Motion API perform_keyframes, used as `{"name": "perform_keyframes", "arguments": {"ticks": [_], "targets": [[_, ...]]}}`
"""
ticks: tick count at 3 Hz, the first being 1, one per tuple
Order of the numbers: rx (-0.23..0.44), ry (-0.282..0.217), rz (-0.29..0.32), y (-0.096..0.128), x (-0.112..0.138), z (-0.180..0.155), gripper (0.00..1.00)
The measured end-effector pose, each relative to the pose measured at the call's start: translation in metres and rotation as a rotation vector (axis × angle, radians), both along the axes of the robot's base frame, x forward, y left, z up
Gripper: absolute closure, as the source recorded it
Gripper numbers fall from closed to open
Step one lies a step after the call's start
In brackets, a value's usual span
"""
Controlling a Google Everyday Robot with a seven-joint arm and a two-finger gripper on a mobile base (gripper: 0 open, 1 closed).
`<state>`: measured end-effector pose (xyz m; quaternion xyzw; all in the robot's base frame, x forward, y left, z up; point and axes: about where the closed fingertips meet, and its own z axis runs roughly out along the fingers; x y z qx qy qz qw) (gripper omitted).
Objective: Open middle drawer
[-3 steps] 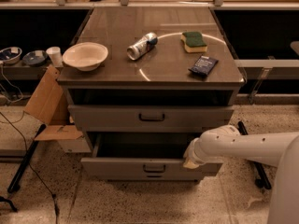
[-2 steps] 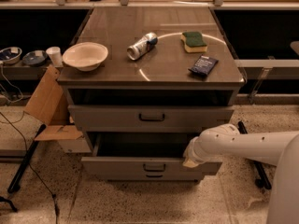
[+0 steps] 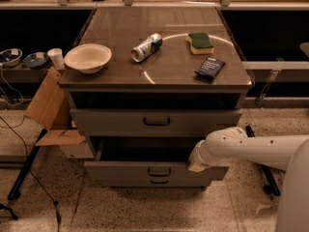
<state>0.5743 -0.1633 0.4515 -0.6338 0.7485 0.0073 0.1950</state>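
Note:
The middle drawer (image 3: 120,171) is grey metal with a small dark bar handle (image 3: 159,171). It stands pulled out from the cabinet, and its dark tray interior (image 3: 145,150) shows above its front panel. My gripper (image 3: 194,164), at the end of the white arm (image 3: 251,148) reaching in from the right, sits at the right end of this drawer's top front edge. The wider top drawer (image 3: 111,121) lies above it. The short bottom drawer front (image 3: 159,181) shows just beneath it.
On the cabinet top (image 3: 120,28) are a white bowl (image 3: 88,58), a lying can (image 3: 147,47), a green sponge (image 3: 200,42) and a dark packet (image 3: 210,67). A cardboard box (image 3: 50,110) and a dark pole (image 3: 26,166) stand left of the cabinet. Dishes (image 3: 34,59) sit on a low shelf at the left.

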Motion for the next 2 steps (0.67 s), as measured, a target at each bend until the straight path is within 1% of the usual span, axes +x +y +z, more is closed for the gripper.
{"name": "perform_keyframes", "arguments": {"ticks": [1,2], "targets": [[0.009,0.001,0.005,0.003,0.0046,0.002,0.68],[0.009,0.001,0.005,0.0013,0.0048,0.0017,0.71]]}}
